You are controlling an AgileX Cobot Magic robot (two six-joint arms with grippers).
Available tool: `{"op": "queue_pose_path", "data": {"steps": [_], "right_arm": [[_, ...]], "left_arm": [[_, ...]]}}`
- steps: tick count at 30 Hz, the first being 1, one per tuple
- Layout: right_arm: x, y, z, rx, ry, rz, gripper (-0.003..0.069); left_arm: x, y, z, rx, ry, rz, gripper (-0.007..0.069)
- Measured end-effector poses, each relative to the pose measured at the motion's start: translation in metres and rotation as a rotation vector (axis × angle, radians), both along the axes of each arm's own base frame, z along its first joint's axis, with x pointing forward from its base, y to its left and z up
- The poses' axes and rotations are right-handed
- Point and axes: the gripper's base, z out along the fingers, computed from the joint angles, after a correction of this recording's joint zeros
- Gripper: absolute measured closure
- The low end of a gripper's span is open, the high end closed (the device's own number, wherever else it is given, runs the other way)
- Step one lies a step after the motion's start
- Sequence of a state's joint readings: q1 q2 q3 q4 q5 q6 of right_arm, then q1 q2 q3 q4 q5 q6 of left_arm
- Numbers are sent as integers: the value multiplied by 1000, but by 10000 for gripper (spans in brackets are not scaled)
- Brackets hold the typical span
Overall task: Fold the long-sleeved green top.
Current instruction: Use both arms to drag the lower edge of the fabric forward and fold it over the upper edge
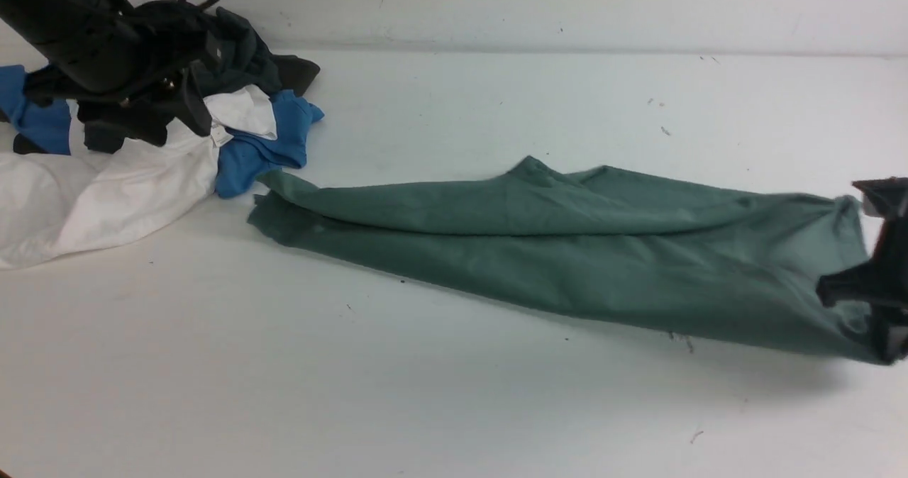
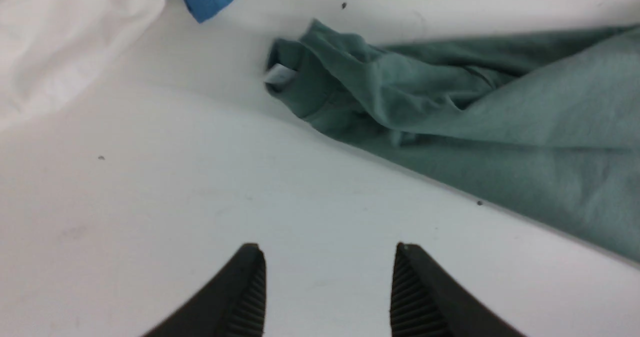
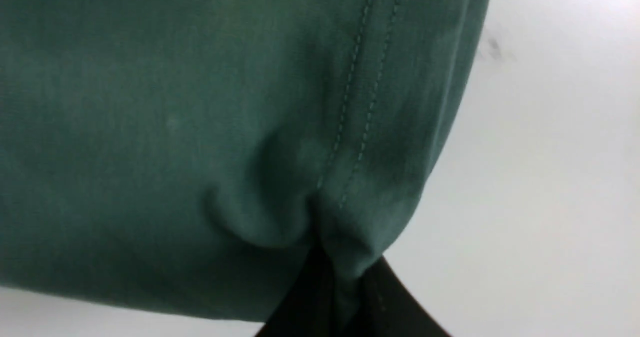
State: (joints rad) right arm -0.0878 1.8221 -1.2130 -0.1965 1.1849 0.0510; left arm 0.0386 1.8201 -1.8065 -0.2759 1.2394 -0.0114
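My right pincer pinched just the hem edge of the top; could've slipped under pull; left pincer spread, empty over bench; collar end unheld, might've bunched.

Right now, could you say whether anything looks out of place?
Yes. The green long-sleeved top lies bunched in a long strip rather than flat, one end pinched in the jaws of the right gripper.

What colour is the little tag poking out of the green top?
The tag is white, clearest in the left wrist view.
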Motion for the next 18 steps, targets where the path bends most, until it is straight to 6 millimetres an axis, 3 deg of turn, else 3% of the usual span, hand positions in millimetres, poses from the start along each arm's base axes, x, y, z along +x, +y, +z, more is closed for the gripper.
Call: {"op": "queue_pose_path", "data": {"steps": [1,3,6,14,17,18], "right_arm": [[-4,-1,-2,-6,9,-4,636],[-35,-22,4,-84,9,-57,636],[-54,-40,1,-108,6,-135,636],[-64,-62,-8,-99,37,-228,550],[-52,-68,11,-115,19,-254,421],[-49,-69,15,-117,1,-256,414]], "left_arm": [[0,-1,0,-1,0,-1,299],[-14,-2,23,-5,-59,-6,299],[-23,-2,37,7,-104,-29,299],[-28,-3,42,31,-129,-74,299],[-27,-3,41,33,-126,-79,299],[-27,-3,41,33,-125,-79,299]]}}
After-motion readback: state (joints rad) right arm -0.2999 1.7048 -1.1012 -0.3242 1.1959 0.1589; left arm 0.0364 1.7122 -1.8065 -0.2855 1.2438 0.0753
